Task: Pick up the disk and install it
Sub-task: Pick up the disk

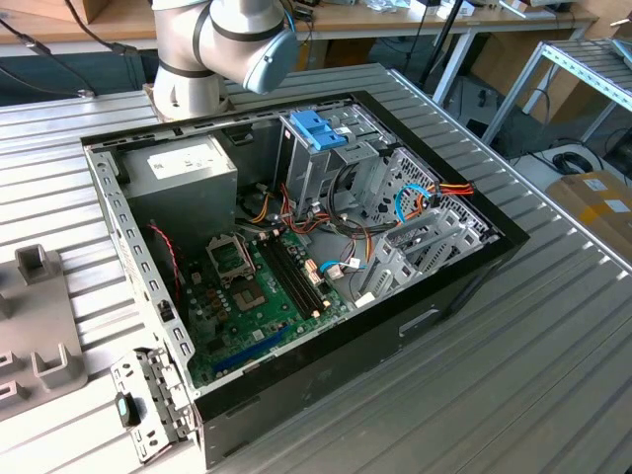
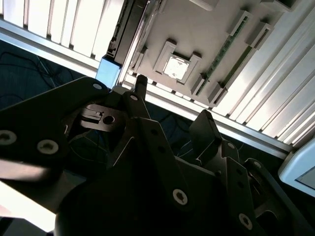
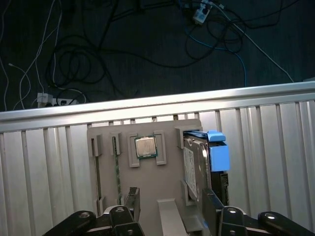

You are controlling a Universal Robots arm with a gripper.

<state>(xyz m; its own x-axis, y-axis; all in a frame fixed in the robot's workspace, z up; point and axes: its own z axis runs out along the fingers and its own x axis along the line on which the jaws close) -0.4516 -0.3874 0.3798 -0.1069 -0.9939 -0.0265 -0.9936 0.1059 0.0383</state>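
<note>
**Disk parked in the tray, gripper open**

The disk [image 3: 196, 169] stands on edge in an end slot of the grey tray [image 3: 170, 169], its blue frame [image 3: 218, 156] at one end. The same tray holds a chip [image 3: 145, 146] and memory sticks [image 3: 116, 167]. The gripper [image 3: 171, 197] hangs near it, fingers spread and holding nothing. In the exterior view, the open computer case [image 1: 425, 316] holds a motherboard [image 1: 267, 296], with a blue bracket [image 1: 318, 128] at twelve o'clock.

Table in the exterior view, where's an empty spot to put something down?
The bare table on the exterior view's right of the computer case, and a narrower strip between the case and the grey holder tray. Inside the case it's crowded with cables.
</note>
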